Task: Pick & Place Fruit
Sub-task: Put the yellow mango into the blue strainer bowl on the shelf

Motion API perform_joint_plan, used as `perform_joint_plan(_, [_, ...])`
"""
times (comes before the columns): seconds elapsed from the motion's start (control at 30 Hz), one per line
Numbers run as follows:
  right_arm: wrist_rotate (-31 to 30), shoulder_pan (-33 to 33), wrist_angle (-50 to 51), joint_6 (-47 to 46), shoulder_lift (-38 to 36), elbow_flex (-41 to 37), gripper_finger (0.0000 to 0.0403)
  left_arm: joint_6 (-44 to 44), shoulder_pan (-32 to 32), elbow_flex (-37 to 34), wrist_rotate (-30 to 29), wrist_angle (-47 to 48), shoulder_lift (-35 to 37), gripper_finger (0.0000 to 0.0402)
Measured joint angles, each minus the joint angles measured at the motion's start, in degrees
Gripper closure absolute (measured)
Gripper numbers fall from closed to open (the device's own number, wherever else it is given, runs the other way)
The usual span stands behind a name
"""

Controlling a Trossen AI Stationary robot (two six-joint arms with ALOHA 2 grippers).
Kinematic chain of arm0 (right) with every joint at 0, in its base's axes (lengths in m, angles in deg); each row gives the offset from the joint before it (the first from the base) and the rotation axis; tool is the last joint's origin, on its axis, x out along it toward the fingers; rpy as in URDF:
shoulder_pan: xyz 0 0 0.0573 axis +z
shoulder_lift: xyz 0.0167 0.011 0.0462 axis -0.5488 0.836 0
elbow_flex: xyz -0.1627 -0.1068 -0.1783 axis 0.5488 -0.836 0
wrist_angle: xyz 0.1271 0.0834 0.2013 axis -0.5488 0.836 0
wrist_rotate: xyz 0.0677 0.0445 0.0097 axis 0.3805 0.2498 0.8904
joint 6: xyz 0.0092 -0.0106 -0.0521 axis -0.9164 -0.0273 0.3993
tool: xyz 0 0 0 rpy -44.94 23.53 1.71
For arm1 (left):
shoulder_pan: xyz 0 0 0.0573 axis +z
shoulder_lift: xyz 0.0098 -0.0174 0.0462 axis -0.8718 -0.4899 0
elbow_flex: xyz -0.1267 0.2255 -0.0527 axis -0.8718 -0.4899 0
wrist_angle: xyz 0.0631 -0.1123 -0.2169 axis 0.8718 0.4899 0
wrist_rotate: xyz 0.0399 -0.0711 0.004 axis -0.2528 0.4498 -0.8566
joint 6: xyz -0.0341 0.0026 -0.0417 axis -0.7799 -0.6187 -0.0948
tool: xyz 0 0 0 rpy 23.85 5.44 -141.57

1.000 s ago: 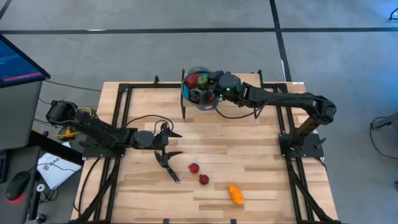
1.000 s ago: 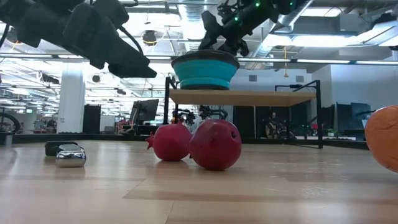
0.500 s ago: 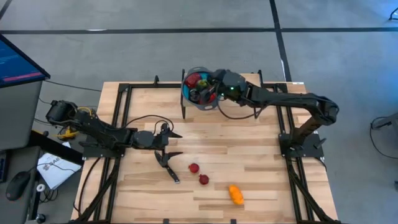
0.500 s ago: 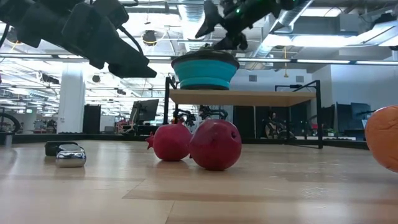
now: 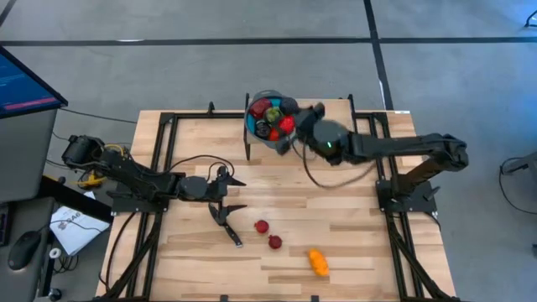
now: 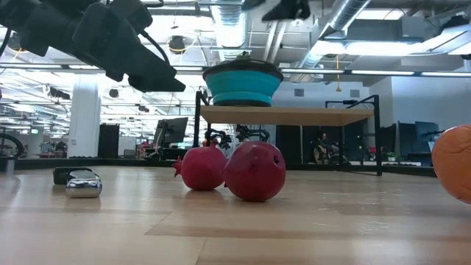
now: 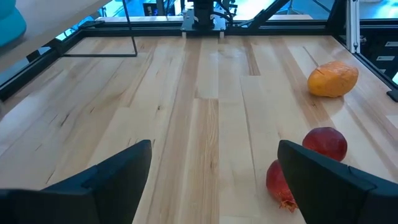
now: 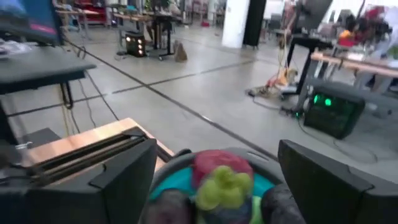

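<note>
A teal bowl [image 5: 254, 127] stands on a raised shelf at the table's far edge and holds several fruit pieces: red [image 8: 219, 165], pale green [image 8: 225, 186] and dark ones. On the table lie two small dark red pieces [image 5: 262, 226] [image 5: 275, 242] and an orange piece [image 5: 317, 262]. My right gripper [image 5: 299, 124] hovers open just right of the bowl, and its wrist view looks over the bowl [image 8: 169, 180]. My left gripper [image 5: 228, 194] waits open above the table's left middle; the red pieces [image 7: 324, 143] and the orange one [image 7: 333, 79] lie ahead of it.
A black-handled knife [image 5: 229, 228] lies on the table just near of the left gripper, also low at the left in the low view [image 6: 77, 182]. Black frame rails run along the table's left, right and far sides. Bare wood lies between the bowl and the loose fruit.
My right gripper has drawn back from over the bowl toward the table's right and near side and has risen, leaving the low view's top edge. A red piece now shows at the bowl's right side where the gripper stood. The left arm has kept still.
</note>
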Motion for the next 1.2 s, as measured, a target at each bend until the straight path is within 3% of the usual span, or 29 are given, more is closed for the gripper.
perform_joint_plan(0.27, [-11.6, 16.4, 6.5, -1.9, -1.1, 0.0, 0.009, 0.0, 0.0, 0.0, 0.0, -0.1, 0.0, 0.006])
perform_joint_plan(0.53, [-11.1, 30.8, 22.6, -21.0, 0.9, 0.0, 0.0092, 0.0, 0.0, 0.0, 0.0, -0.4, 0.0, 0.006])
perform_joint_plan(0.8, [3.5, 40.9, 28.6, -36.1, 2.6, -0.2, 0.0092, 0.2, 0.0, 0.0, 0.0, -2.0, 0.0, 0.006])
perform_joint_plan(1.03, [15.3, 42.7, 34.5, -53.1, 5.2, -0.3, 0.0092, 0.2, 0.0, 0.0, 0.1, -4.5, 0.0, 0.006])
perform_joint_plan(1.2, [19.8, 44.6, 39.8, -60.2, 10.2, -0.2, 0.0092, 0.2, 0.0, 0.1, 0.1, -5.3, 0.0, 0.006])
